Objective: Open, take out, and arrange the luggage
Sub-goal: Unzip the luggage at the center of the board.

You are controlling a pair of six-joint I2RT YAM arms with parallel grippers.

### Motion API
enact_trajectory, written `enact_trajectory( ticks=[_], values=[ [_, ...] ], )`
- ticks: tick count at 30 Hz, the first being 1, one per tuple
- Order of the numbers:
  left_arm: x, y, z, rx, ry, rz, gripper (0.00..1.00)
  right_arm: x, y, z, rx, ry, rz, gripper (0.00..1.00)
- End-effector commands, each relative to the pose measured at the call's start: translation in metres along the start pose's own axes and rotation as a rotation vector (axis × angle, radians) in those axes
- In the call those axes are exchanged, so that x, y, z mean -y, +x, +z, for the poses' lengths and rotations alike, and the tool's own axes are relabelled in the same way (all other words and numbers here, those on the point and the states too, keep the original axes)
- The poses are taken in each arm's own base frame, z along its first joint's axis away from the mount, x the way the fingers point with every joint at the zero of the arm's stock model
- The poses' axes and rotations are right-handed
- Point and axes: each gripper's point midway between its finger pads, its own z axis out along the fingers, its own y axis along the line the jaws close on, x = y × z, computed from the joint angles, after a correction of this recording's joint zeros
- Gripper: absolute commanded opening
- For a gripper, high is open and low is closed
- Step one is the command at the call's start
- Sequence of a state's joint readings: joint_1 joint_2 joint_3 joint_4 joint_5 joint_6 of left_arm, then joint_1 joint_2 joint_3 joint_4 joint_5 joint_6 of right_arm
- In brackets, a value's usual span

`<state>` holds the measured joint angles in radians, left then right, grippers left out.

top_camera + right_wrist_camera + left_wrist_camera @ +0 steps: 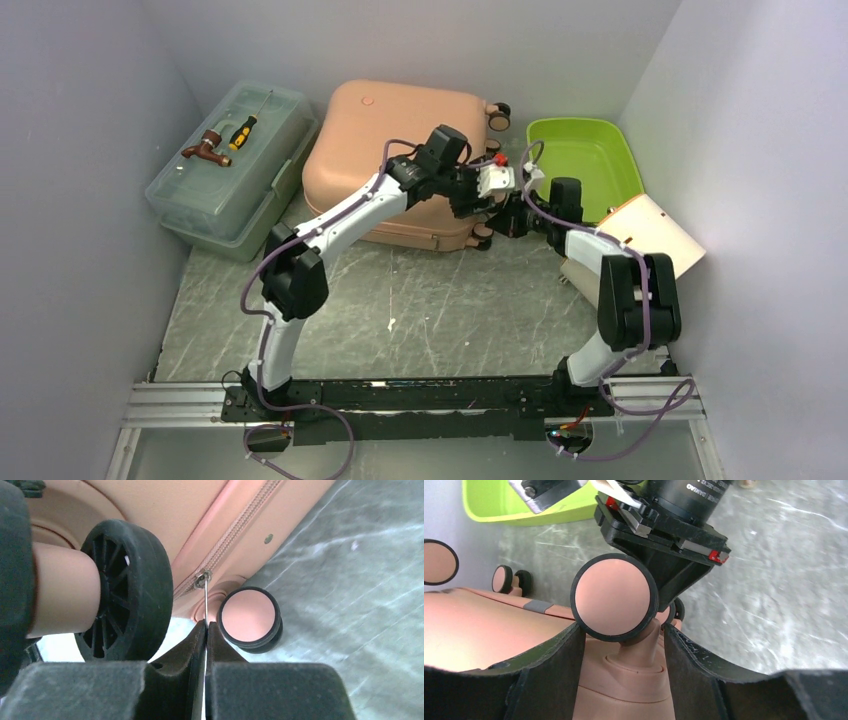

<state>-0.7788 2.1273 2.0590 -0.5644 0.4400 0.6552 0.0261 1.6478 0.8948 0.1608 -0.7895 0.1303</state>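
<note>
The salmon-pink luggage (385,140) lies flat and closed at the back of the table. My left gripper (476,206) is at its right side. In the left wrist view this gripper (621,630) straddles a caster, and its fingers (559,670) stand open on either side of the pink stem below a black-rimmed wheel (613,595). My right gripper (503,216) is beside it. In the right wrist view that gripper (206,626) is shut on the thin metal zipper pull (205,602). The pull hangs from the slider on the zip, between a big black wheel (125,590) and a smaller pink-faced one (249,617).
A translucent toolbox (235,175) stands at the back left, with a screwdriver (243,131) and a brown tool (207,148) on its lid. A lime green tray (575,124) sits at the back right. A tan and white board (655,232) leans below it. Walls close in on both sides.
</note>
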Motion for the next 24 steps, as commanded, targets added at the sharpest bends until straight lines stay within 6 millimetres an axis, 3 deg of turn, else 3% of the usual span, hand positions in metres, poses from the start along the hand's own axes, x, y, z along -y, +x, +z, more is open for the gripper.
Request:
enact_trajectory(
  ticks=[1,3,6,16,24],
  values=[
    [0.207,0.076,-0.044,-0.365,0.662,-0.381,0.58,-0.016,0.001,-0.015,0.054,0.035,-0.102,0.00],
    [0.222,0.077,-0.056,-0.370,0.712,-0.399,0.58,-0.023,0.006,-0.021,0.057,0.042,-0.113,0.00],
    [0.237,0.076,-0.072,-0.368,0.767,-0.412,0.58,-0.018,0.002,-0.028,0.079,0.116,-0.122,0.00],
    [0.257,0.079,-0.100,-0.370,0.837,-0.421,0.58,0.048,-0.025,-0.026,0.107,0.390,-0.155,0.00],
    [0.272,0.081,-0.118,-0.400,0.916,-0.458,0.57,0.080,-0.063,-0.018,0.157,0.481,-0.147,0.00]
  ],
)
